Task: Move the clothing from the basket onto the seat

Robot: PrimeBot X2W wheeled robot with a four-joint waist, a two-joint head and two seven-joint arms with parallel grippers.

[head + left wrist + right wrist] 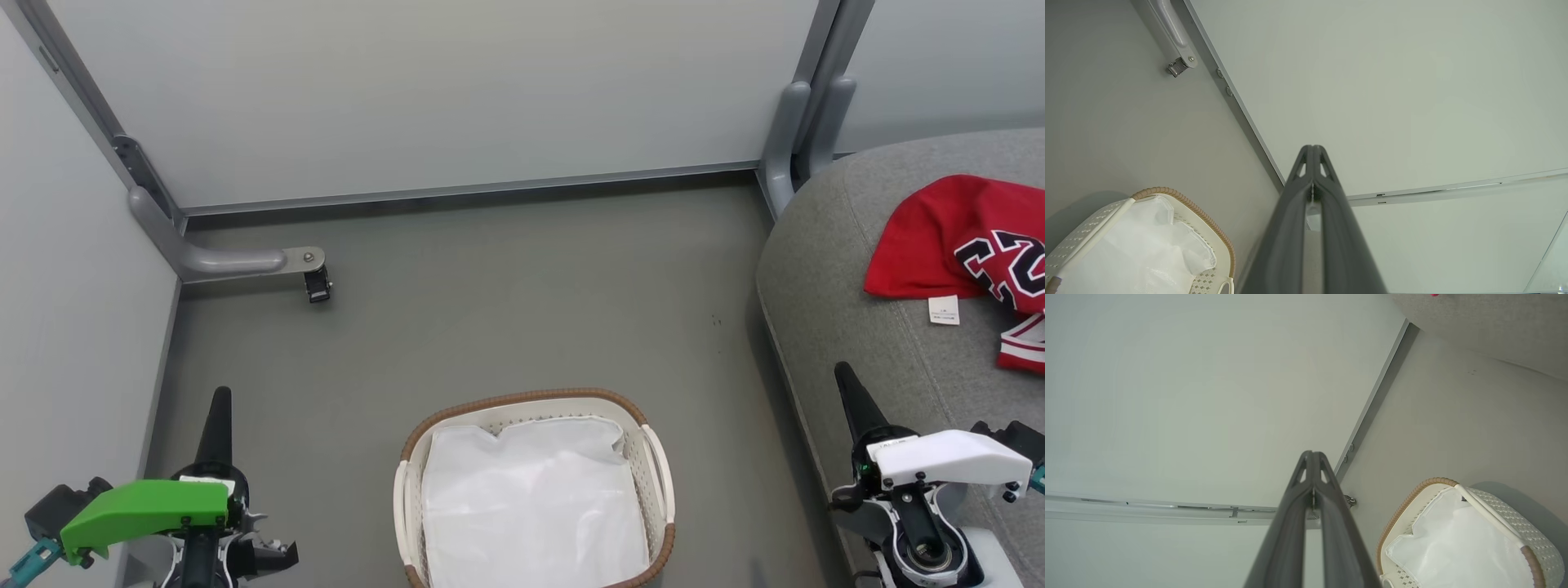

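A red jersey point(951, 237), the clothing, lies crumpled on the grey seat point(849, 269) at the right, its small white tag hanging at the near edge. The white basket point(660, 482) with a brown woven rim stands on the floor at the bottom centre, holding a plain white lining sheet point(531, 506). My left gripper point(220, 396) is shut and empty at the lower left, well left of the basket. My right gripper point(842, 371) is shut and empty at the lower right, over the seat's near edge. In the wrist views the basket point(1167, 194) point(1412, 494) lies off to one side of the closed left gripper point(1312, 148) and right gripper point(1312, 453).
Pale partition panels point(424, 90) close off the back and left, standing on grey metal feet point(237, 263) with a small caster point(317, 286). A grey post point(788, 131) stands beside the seat's far corner. Grey floor point(506, 302) lies between basket and back panel.
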